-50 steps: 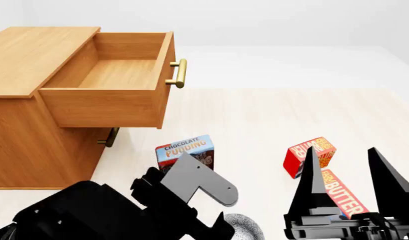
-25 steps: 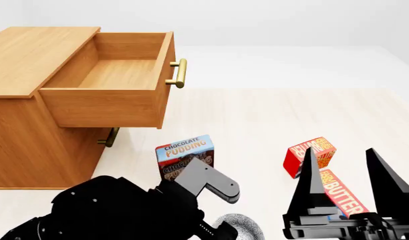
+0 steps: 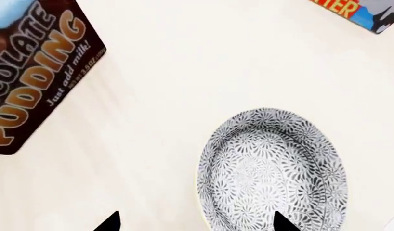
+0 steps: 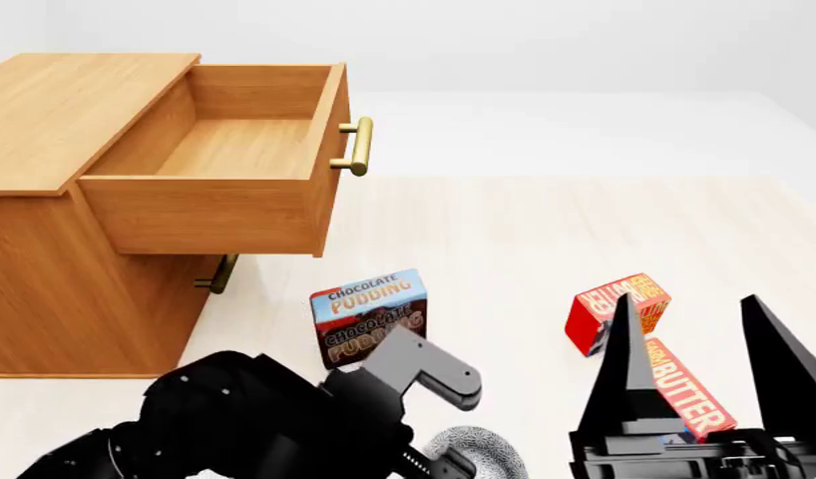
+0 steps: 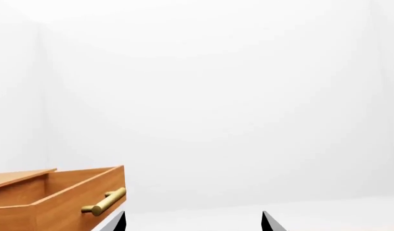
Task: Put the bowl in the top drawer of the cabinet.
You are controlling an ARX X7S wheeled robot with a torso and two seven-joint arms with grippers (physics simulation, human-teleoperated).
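Lying on a pale, cream-coloured floor under blank white walls, the bowl is seen well apart from the cabinet, just in front of the chocolate pudding box. The top drawer is pulled fully out and holds nothing. The left gripper is spread wide above the bowl — one tip over its rim, nothing gripped. The right gripper is held wide apart near the butter box. Since a second ago the left arm has been lowered further toward the bowl — the cabinet and boxes are unmoved.
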